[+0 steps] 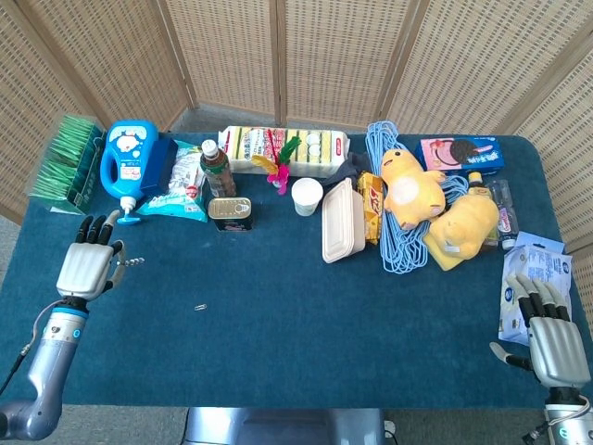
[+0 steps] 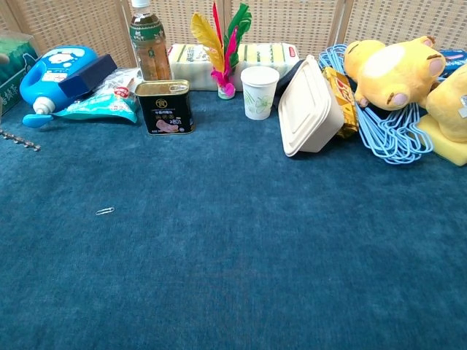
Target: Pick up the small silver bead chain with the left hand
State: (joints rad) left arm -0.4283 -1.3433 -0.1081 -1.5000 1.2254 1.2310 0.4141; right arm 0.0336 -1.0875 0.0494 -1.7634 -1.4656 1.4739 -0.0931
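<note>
At frame left, the left hand (image 1: 87, 268) holds the silver bead chain (image 1: 131, 261), fingers extended; a blue detergent bottle (image 1: 129, 159) stands above, a paperclip (image 1: 200, 306) lower right.

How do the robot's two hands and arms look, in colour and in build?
Both the left hand and the right hand have a silver-grey metal back and dark, black fingers, the right hand's with light grey tips. The left forearm is a grey tube with a blue ring at the wrist, and a thin black cable runs beside it. The right arm is mostly out of frame.
</note>
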